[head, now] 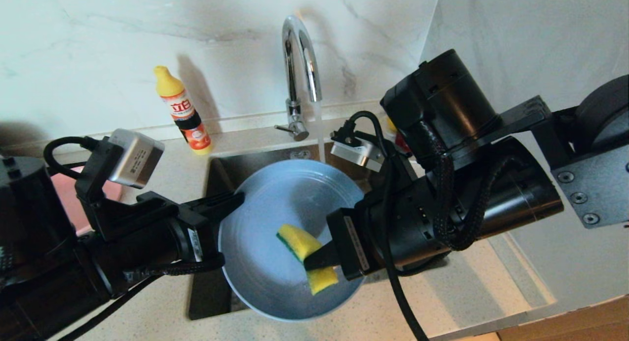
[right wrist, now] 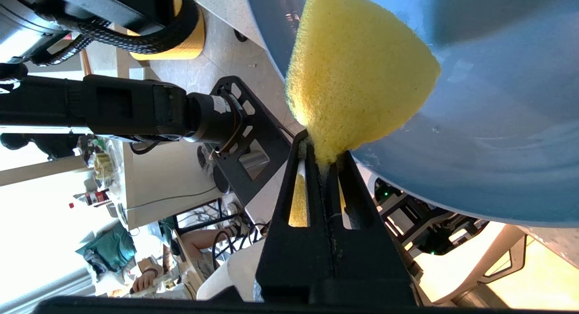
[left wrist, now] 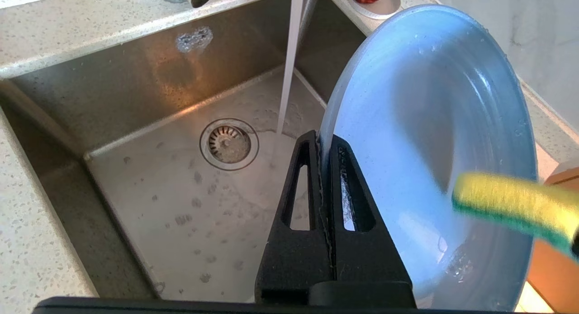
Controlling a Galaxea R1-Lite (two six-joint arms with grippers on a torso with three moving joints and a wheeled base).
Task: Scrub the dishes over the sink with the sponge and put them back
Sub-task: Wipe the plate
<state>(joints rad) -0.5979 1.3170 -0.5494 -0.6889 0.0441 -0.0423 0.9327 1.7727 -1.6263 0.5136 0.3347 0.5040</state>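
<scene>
Right gripper: reaching in from the right over the front of the sink, jaws clamping the middle of the yellow sponge; the sponge's wide end is fanning out beyond the fingertips and pressing against the inner face of the light-blue plate. Left gripper: coming in from the left, jaws pinching the plate's rim, holding the plate tilted above the basin. Tap: standing behind both grippers, running a thin stream of water just past the plate's far edge and landing beside the drain. Dish-soap bottle: standing on the counter behind the left gripper. Pink plate: lying on the counter beyond the left arm, mostly hidden.
</scene>
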